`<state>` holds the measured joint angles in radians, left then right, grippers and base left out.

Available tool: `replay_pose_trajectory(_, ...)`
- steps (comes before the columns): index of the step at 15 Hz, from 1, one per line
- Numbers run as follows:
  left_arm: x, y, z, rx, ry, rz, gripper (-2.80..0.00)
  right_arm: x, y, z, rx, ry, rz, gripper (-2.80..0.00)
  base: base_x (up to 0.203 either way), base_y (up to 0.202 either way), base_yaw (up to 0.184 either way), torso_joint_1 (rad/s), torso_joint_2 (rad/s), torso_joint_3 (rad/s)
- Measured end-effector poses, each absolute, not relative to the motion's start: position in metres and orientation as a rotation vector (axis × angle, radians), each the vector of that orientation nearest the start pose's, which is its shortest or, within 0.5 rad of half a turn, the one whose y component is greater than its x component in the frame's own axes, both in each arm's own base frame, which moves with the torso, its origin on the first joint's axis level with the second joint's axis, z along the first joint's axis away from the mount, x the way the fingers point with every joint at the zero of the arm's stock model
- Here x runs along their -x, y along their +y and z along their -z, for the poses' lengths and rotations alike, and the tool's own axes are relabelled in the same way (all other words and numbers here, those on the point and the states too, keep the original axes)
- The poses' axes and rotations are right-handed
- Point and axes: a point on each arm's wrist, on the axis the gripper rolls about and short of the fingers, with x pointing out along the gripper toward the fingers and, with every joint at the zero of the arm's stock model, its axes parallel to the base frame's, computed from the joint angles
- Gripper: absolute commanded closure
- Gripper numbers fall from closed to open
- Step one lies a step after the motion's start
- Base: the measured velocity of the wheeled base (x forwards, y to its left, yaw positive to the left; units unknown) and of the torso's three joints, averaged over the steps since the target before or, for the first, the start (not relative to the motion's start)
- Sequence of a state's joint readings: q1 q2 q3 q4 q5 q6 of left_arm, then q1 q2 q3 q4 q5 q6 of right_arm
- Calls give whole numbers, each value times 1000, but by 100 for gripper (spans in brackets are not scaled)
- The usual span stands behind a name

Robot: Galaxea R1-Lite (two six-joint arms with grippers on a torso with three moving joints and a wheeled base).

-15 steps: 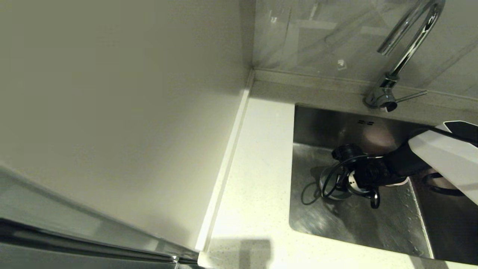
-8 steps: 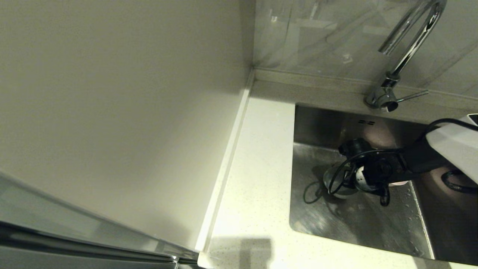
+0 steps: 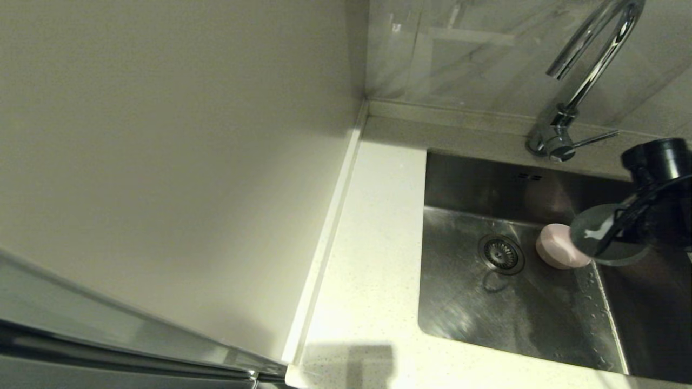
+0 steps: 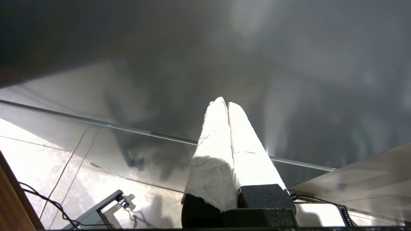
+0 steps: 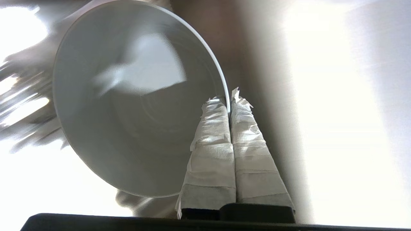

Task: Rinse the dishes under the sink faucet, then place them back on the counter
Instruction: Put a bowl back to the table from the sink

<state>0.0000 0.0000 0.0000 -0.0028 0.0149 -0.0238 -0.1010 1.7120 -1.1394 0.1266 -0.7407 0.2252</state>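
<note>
Pale bowl (image 5: pixel 135 106) stands on edge above the sink's (image 3: pixel 465 302) right side, hollow facing the wrist camera, its rim pinched in the right claw (image 5: pixel 229 98). Pink bowl (image 3: pixel 557 246) lies beside the drain, partly hidden behind the pale bowl. Left claw (image 4: pixel 224 104), fingers together and empty, hangs parked away from the bench (image 3: pixel 367 270).

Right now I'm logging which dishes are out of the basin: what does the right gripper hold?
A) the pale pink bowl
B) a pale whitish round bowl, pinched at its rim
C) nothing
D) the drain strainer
B: the right gripper is shut on the rim of the pale whitish round bowl, while the pale pink bowl lies in the stainless steel sink beside the drain strainer.
</note>
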Motion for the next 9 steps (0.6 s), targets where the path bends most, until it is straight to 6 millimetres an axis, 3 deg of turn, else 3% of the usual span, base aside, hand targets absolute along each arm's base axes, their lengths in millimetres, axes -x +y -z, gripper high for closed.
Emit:
replay_pose_trajectory(2,23,0,-76,24,-3,-15,0,-279,-73,-239,153,487,1053,0,0,0,0,0,0,0)
replay_pose_trajectory(4,23,0,-76,24,-3,-15,0,-267,-89,-276,269,355,1156,0,0,0,0,0,0,0)
replay_pose_trajectory(7,23,0,-76,24,-3,-16,0,-255,-97,-327,499,102,1146,0,0,0,0,0,0,0)
replay_pose_trajectory(9,23,0,-76,24,-3,-14,0,-246,-95,-338,710,-63,1060,0,0,0,0,0,0,0)
